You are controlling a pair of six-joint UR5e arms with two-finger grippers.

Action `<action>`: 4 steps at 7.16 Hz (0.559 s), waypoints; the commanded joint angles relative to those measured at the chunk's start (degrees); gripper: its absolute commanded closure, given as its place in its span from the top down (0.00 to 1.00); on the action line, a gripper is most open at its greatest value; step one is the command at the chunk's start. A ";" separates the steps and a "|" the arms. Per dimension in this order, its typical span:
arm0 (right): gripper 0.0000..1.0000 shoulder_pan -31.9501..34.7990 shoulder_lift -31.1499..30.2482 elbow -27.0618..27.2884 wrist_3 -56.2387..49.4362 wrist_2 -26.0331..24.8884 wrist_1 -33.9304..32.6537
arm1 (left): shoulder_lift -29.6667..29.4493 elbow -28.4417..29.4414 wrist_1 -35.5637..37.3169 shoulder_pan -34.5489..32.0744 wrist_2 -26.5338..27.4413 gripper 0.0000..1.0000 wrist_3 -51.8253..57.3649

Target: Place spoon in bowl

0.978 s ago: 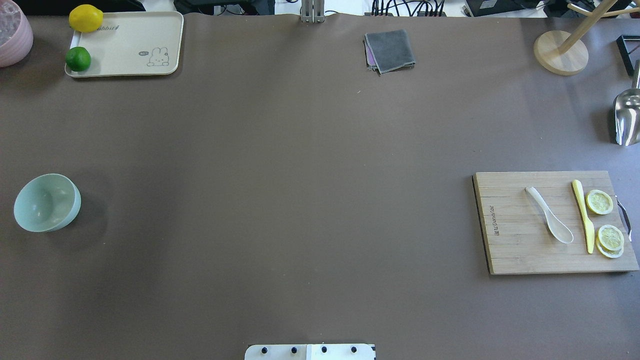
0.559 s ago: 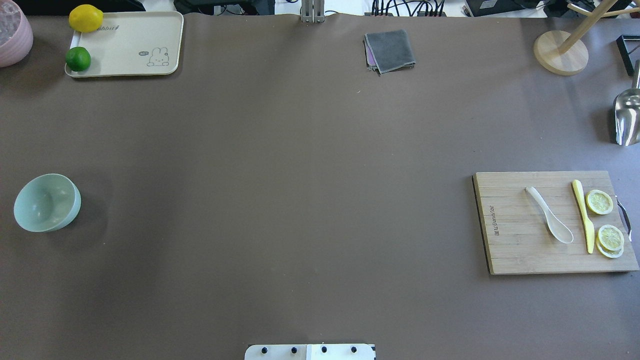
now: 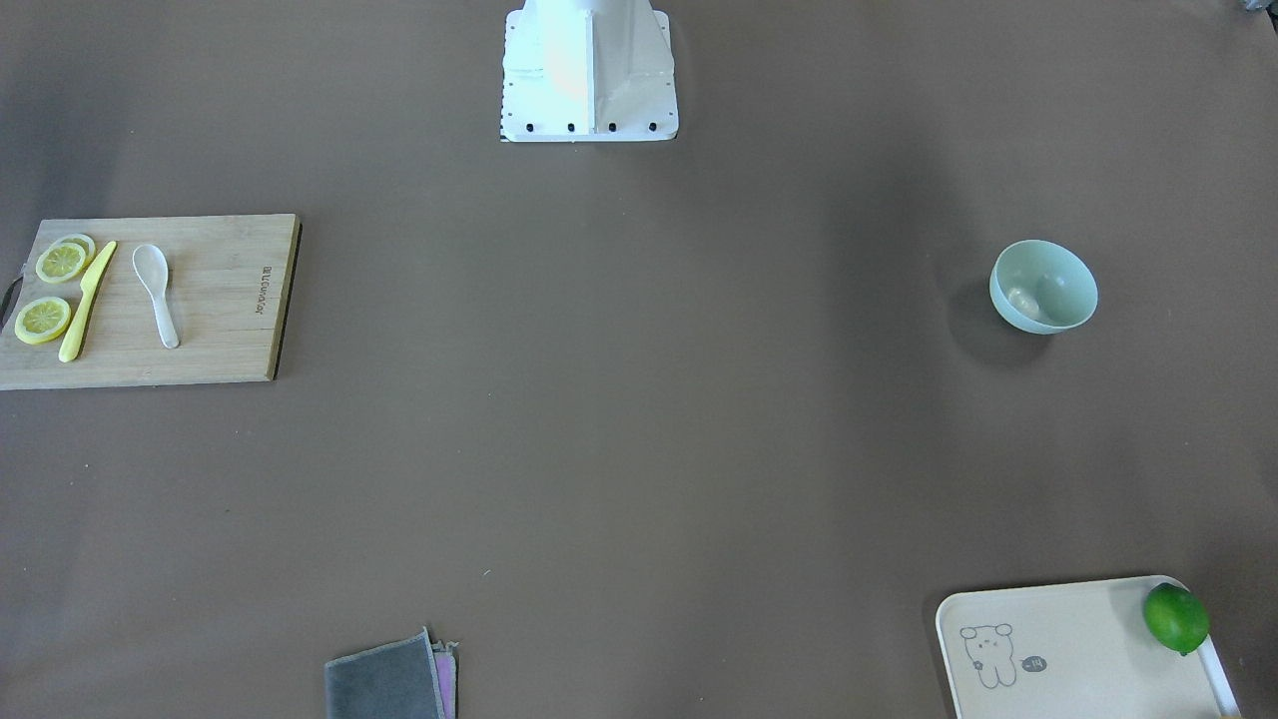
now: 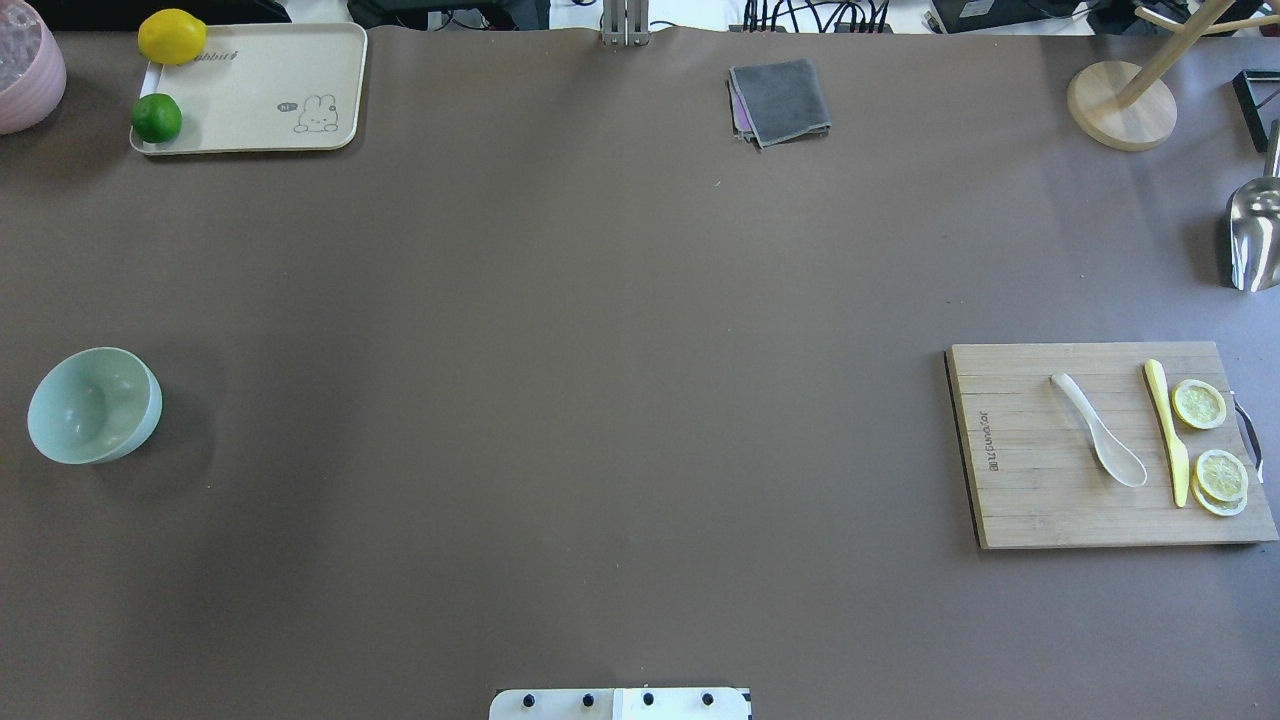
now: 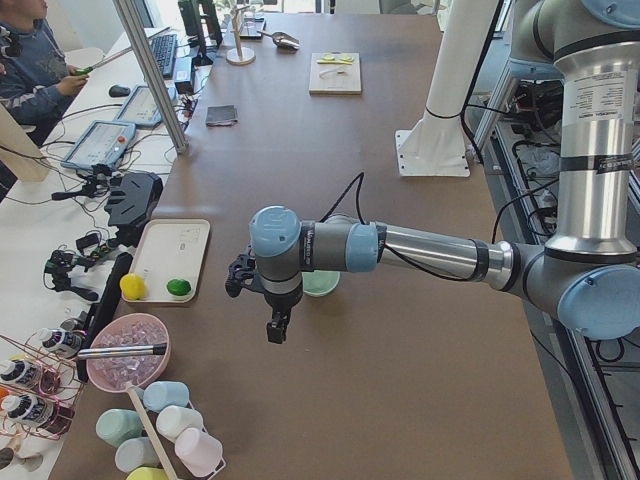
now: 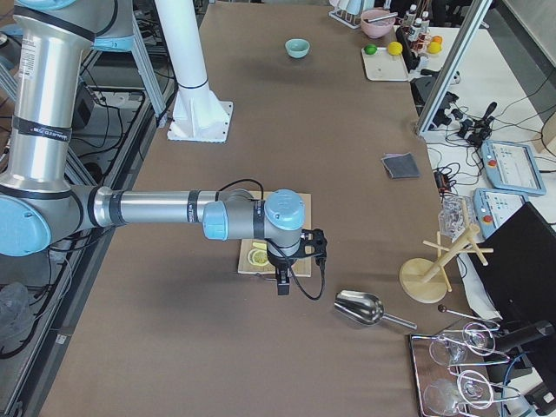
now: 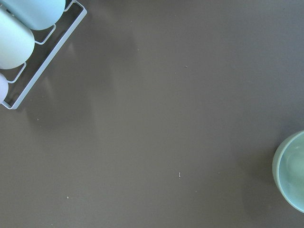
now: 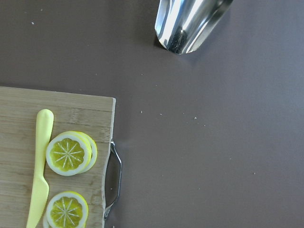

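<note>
The white spoon point(image 4: 1100, 432) lies on a wooden cutting board point(image 4: 1020, 500) at the table's right, scoop toward the robot; it also shows in the front-facing view point(image 3: 155, 290). The pale mint-green bowl point(image 4: 93, 405) stands empty at the table's left edge, and its rim shows in the left wrist view point(image 7: 292, 173). My left gripper point(image 5: 275, 325) hangs above the table next to the bowl point(image 5: 322, 283); I cannot tell whether it is open or shut. My right gripper point(image 6: 280, 282) hangs over the board's outer end point(image 6: 261, 256); I cannot tell its state either. The spoon is out of the right wrist view.
A yellow knife point(image 4: 1168, 432) and lemon slices point(image 4: 1199, 404) lie beside the spoon on the board. A steel scoop point(image 4: 1253, 235), a wooden stand point(image 4: 1120, 105), a grey cloth point(image 4: 780, 102), and a cream tray point(image 4: 260, 90) with a lime and lemon stand at the far side.
</note>
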 commanded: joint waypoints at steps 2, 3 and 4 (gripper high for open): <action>1.00 0.08 -0.10 0.51 0.09 0.48 0.47 | 0.03 -0.20 -0.81 -0.01 -0.09 0.98 0.26; 1.00 0.08 -0.53 1.04 0.09 1.18 0.56 | 0.11 -0.29 -1.17 -0.01 -0.17 0.98 0.18; 1.00 -0.01 -0.45 1.48 0.09 1.10 0.56 | 0.12 -0.47 -1.52 -0.01 -0.09 0.98 0.35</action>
